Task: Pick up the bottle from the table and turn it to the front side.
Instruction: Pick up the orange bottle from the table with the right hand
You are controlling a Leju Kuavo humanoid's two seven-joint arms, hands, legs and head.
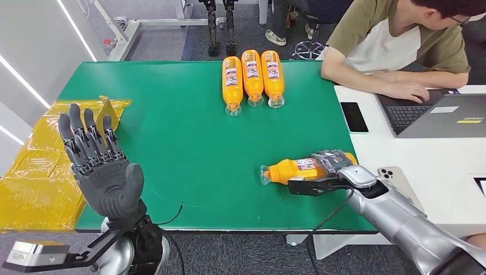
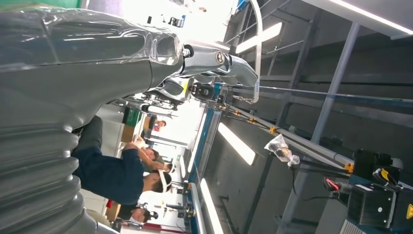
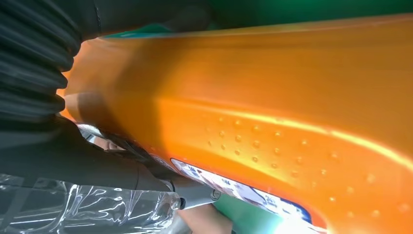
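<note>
An orange bottle (image 1: pixel 292 170) lies on its side on the green table (image 1: pixel 183 137), clear cap pointing left. My right hand (image 1: pixel 329 166) wraps around its base end, dark fingers over the top and thumb along the near side. The right wrist view has the bottle's orange body (image 3: pixel 292 97) and label edge close up, pressed against my hand (image 3: pixel 44 97). My left hand (image 1: pixel 97 163) is raised at the table's near left corner, palm facing me, fingers spread and holding nothing. In the left wrist view a grey finger (image 2: pixel 73 63) points up toward the ceiling.
Three more orange bottles (image 1: pixel 252 77) lie side by side at the table's far edge. A person (image 1: pixel 395 51) sits at the white desk to the right with a laptop (image 1: pixel 441 114). Two phones (image 1: pixel 353 116) (image 1: pixel 395 177) lie on that desk. Yellow sheeting (image 1: pixel 34 172) covers the left.
</note>
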